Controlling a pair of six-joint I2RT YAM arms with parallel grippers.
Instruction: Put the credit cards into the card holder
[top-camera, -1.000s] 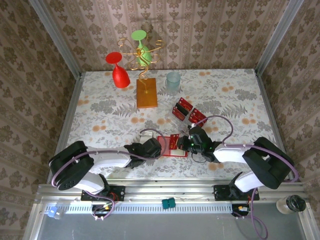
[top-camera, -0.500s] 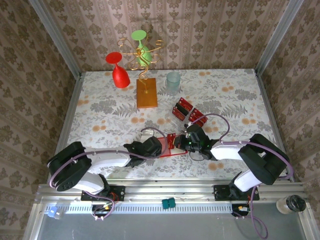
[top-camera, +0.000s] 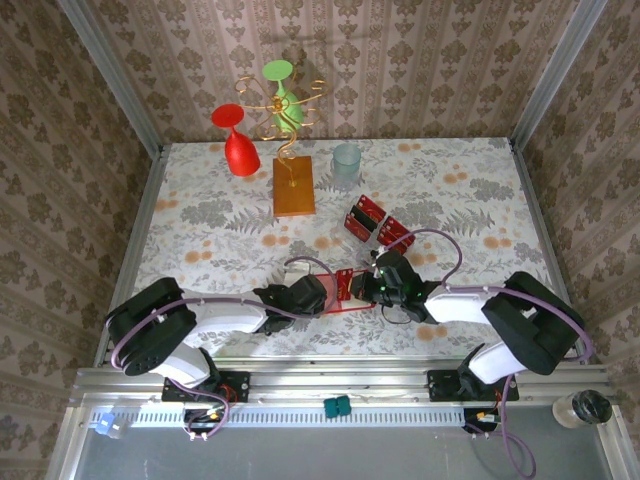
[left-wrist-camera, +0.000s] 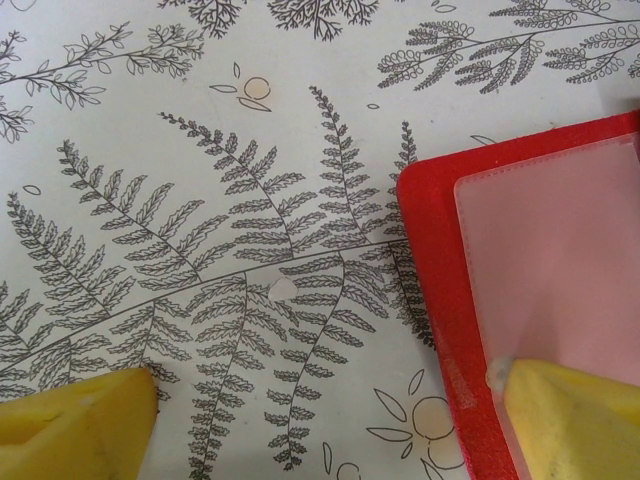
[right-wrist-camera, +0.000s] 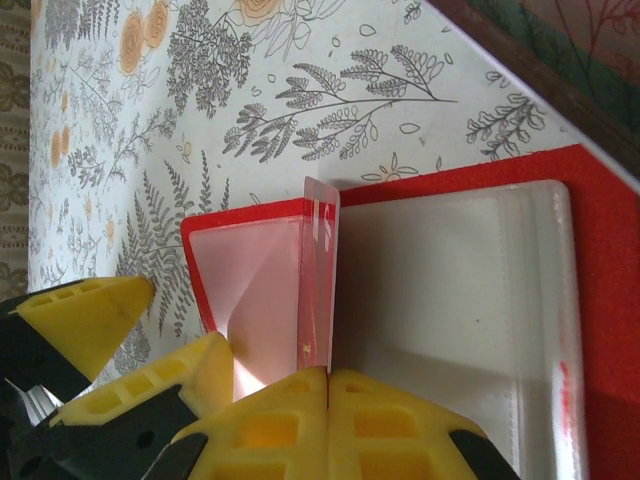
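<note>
The card holder (top-camera: 348, 303) lies open on the table between my two grippers, red with pale clear pockets (right-wrist-camera: 460, 290). My right gripper (right-wrist-camera: 328, 375) is shut on a credit card (right-wrist-camera: 320, 265), which stands on edge over the holder's fold. My left gripper (left-wrist-camera: 320, 430) is open, low over the table at the holder's left edge (left-wrist-camera: 430, 260). Its right finger (left-wrist-camera: 570, 420) rests on the holder's clear pocket, and its left finger (left-wrist-camera: 70, 425) is over bare table. More credit cards (top-camera: 376, 225) stand in a clear tray behind the right gripper (top-camera: 372, 285).
An orange wooden block (top-camera: 293, 186) with a wire stand sits at the back, a clear cup (top-camera: 346, 160) beside it. A red glass (top-camera: 238, 148) and a green glass (top-camera: 285, 98) hang there. Walls close in the table on three sides.
My right gripper with its card has shifted slightly left over the holder, and the holder's right side has lifted a little. The left gripper has barely moved.
</note>
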